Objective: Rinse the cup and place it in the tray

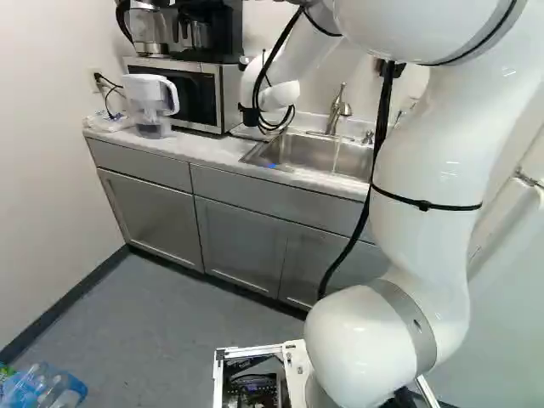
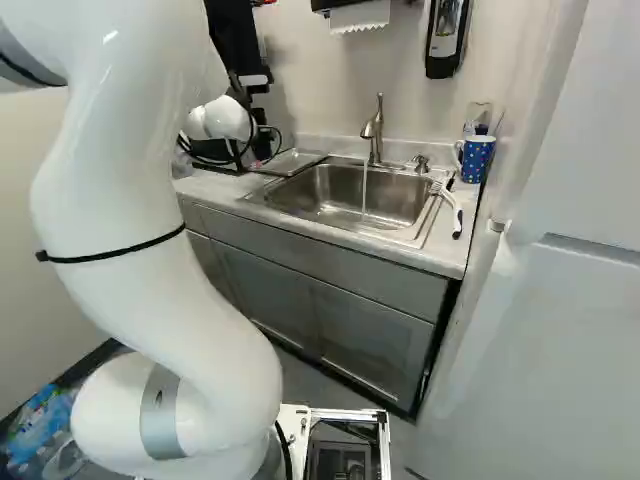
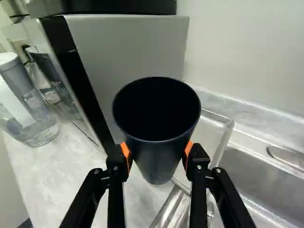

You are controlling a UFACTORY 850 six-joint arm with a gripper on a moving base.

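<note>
The gripper (image 1: 249, 116) is pinching the dark cup (image 3: 157, 137) between its orange pads (image 3: 126, 151), one on each side, with the cup's mouth facing the wrist camera. The cup is beside the microwave (image 1: 193, 92), near the metal tray (image 3: 214, 127); whether its base touches anything is hard to say from this angle. That tray lies on the bench (image 2: 425, 255), next to the sink (image 2: 345, 200). A thin stream of water (image 2: 364, 192) falls from the faucet (image 2: 376, 130) into the sink (so the tap is on). A polka-dot mug (image 2: 477, 158) stands at the right of the right base view, with a brush (image 2: 452, 205) near it.
</note>
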